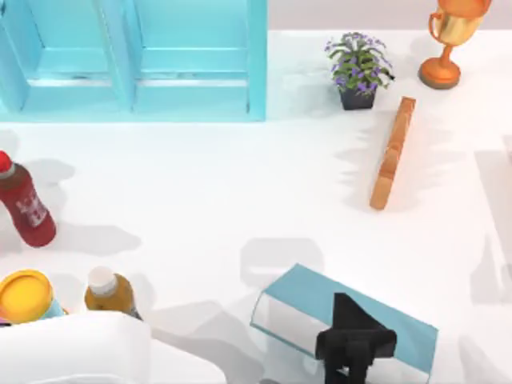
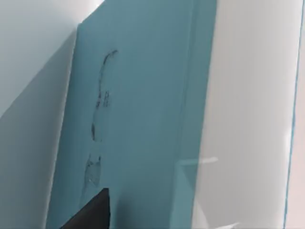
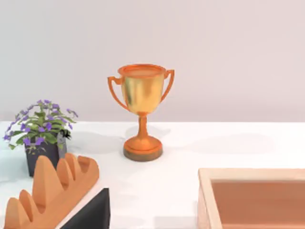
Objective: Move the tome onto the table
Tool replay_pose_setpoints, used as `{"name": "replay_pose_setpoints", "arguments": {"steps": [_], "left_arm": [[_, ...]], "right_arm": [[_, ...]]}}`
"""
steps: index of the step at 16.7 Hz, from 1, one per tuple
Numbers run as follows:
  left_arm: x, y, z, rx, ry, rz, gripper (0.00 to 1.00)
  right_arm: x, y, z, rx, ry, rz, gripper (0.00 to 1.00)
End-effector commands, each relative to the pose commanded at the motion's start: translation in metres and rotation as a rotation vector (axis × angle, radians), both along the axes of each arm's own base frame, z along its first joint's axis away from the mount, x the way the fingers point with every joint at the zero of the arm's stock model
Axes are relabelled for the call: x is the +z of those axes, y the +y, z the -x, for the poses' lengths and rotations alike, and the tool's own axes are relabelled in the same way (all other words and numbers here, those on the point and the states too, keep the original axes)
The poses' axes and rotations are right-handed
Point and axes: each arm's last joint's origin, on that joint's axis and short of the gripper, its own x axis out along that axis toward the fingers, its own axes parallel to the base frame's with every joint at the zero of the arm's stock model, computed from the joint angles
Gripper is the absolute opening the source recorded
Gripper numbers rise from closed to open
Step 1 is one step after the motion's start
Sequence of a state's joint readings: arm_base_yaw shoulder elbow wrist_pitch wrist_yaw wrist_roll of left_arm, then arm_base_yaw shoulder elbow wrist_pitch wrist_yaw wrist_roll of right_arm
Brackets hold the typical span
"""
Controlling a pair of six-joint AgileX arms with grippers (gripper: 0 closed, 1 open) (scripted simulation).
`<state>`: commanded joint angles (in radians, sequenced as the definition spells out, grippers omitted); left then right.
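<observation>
My left end effector [image 1: 352,364] sits over the tome [image 1: 384,316], which lies at the near edge of the counter [image 1: 208,200], right of centre, well apart from the blue shelf [image 1: 132,60]. I cannot tell whether its fingers grip the cover.

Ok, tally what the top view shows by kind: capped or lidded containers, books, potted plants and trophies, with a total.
Capped or lidded containers: 3 (dark red plastic bottle, orange bottle with a white cap, yellow-lidded round container)
Books: 1 (thick teal-blue book)
Potted plants: 1 (purple-flowered plant in a dark pot)
Trophies: 1 (gold and orange cup trophy)
Total: 6
</observation>
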<state>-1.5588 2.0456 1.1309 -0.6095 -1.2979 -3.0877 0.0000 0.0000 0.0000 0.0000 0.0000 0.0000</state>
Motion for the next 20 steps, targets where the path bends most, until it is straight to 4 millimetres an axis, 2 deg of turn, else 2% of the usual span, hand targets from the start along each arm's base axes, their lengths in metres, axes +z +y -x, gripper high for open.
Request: {"name": "replay_pose_setpoints", "arguments": {"steps": [4, 8, 14, 17, 20], "left_arm": [[-0.002, -0.007, 0.026, -0.019, 0.029, 0.034, 1.00], [0.004, -0.011, 0.064, -0.016, 0.057, 0.079, 1.00], [0.016, -0.003, 0.121, 0.005, 0.036, 0.053, 1.00], [0.014, 0.003, 0.139, 0.008, 0.006, 0.014, 1.00], [0.012, 0.005, 0.144, 0.007, -0.006, -0.005, 1.00]], "right_arm": [[0.000, 0.000, 0.000, 0.000, 0.000, 0.000, 1.00], [0.000, 0.000, 0.000, 0.000, 0.000, 0.000, 1.00], [0.000, 0.000, 0.000, 0.000, 0.000, 0.000, 1.00], [0.000, 0.000, 0.000, 0.000, 0.000, 0.000, 1.00], [0.000, 0.000, 0.000, 0.000, 0.000, 0.000, 1.00]]}}
